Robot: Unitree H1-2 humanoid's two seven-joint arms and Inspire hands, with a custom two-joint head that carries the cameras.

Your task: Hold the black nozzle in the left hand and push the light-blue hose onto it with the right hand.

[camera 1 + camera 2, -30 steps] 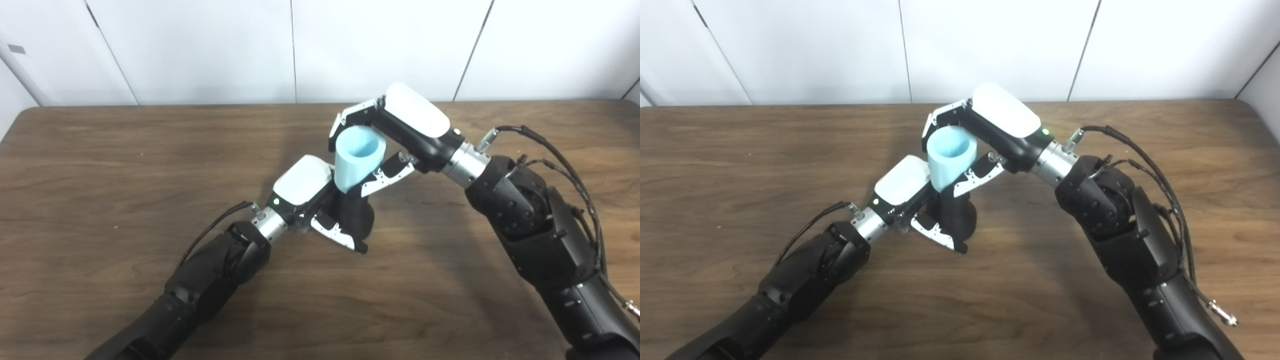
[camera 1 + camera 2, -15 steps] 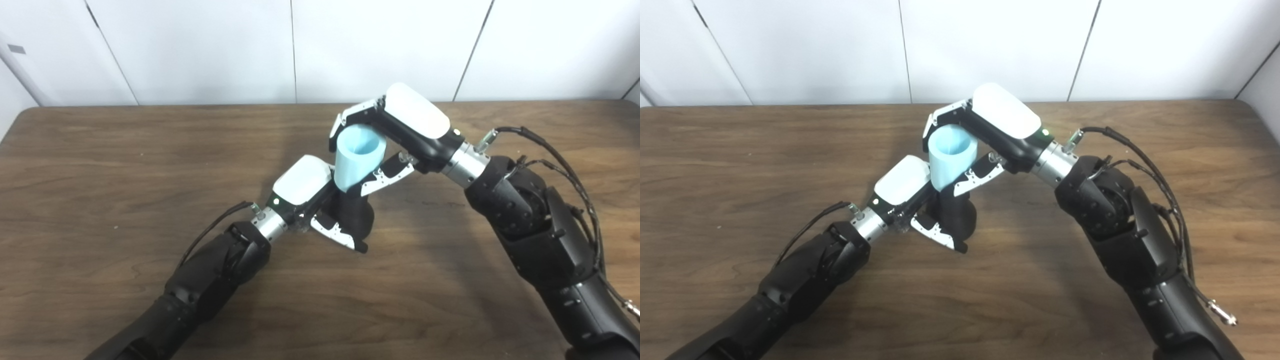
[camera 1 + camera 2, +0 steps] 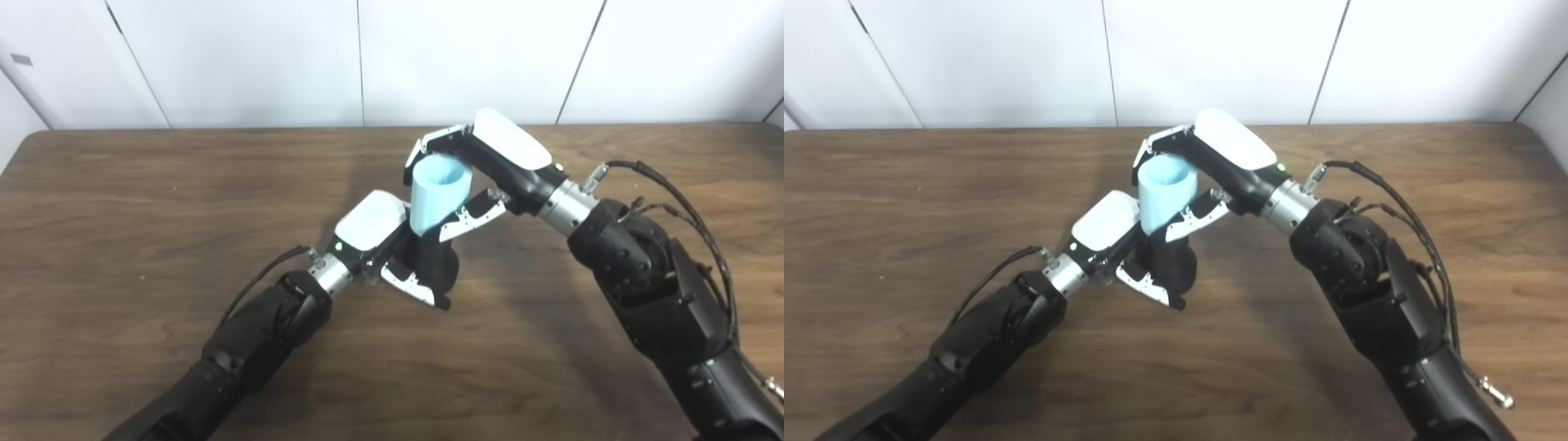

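The light-blue hose, a short wide tube with its open mouth facing up, stands nearly upright at the middle of the table, its lower end meeting the top of the black nozzle. How far the hose has gone onto the nozzle cannot be told, because the joint is partly hidden by fingers.

The right hand is wrapped around the hose: its fingers curl over the far side of the rim, and its thumb presses the near side low down, so the tube is pinched between them. The hand's white back plate faces up, with a small green light showing near the wrist.

The left hand is closed around the nozzle from the left. Its white-and-black fingers wrap across the front of the dark body, which rests low, at or just above the table top. A small green light also shows at this wrist.

Both black forearms reach in from the bottom edge and meet near the middle of the brown wooden table. Loose black cables loop beside the right forearm. Behind the table stands a white panelled wall. No brand, label or readable writing shows on the hose, nozzle or hands; a small grey patch at the wall's far left is too small to read.
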